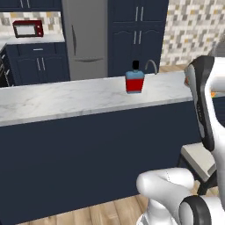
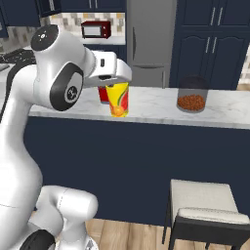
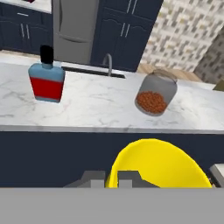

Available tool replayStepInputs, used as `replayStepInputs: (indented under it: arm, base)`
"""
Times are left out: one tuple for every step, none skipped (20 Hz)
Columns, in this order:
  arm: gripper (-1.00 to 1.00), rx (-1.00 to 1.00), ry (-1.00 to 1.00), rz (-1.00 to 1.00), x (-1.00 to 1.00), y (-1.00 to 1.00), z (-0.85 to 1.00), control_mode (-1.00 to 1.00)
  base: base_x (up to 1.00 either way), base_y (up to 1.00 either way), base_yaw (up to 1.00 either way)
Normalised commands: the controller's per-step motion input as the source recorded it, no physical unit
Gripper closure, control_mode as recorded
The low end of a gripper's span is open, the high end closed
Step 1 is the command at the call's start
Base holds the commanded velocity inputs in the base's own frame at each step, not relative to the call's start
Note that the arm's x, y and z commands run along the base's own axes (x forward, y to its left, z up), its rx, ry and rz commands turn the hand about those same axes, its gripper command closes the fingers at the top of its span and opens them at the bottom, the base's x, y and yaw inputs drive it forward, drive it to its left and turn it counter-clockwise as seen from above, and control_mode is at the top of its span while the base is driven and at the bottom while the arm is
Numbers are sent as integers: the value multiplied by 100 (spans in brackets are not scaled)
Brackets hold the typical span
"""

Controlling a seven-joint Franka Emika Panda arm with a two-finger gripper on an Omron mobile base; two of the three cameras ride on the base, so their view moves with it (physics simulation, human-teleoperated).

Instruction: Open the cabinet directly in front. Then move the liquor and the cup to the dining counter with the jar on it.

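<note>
You have the cup [image 2: 117,99] clamped in the gripper [image 3: 113,178], jaws pinched on its rim, held just short of the dining counter [image 1: 66,101]. The liquor [image 3: 47,80] already stands on the marble, with the jar [image 3: 155,92] well to its right. The cup looks light, stiff and probably slick (a thin-walled tumbler), so a rim pinch may let it swing; set it down upright in the bare stretch between them.

Dining counter [image 3: 96,109] carries liquor [image 3: 46,78], jar [image 3: 155,92].
</note>
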Motion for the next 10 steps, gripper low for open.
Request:
replayStepInputs:
  arm:
    - [100,0,0,0,81,0,-8,-100]
    - [100,0,0,0,81,0,-4,-100]
    - [100,0,0,0,81,0,0,-100]
    - [100,0,1,5,81,-3,0,-100]
    - [100,0,2,9,86,-4,0,-100]
    - [100,0,0,15,76,-4,0,-100]
    - [100,0,0,17,68,-3,-2,-100]
    - [100,0,0,17,56,0,-6,-100]
    - [100,0,1,18,45,0,-6,-100]
    - [100,0,0,18,31,0,-3,-100]
  base:
    - [0,0,0]
    - [0,0,0]
    - [0,0,0]
    - [0,0,0]
    - [0,0,0]
    - [0,0,0]
    - [0,0,0]
    - [0,0,0]
    - [0,0,0]
    - [0,0,0]
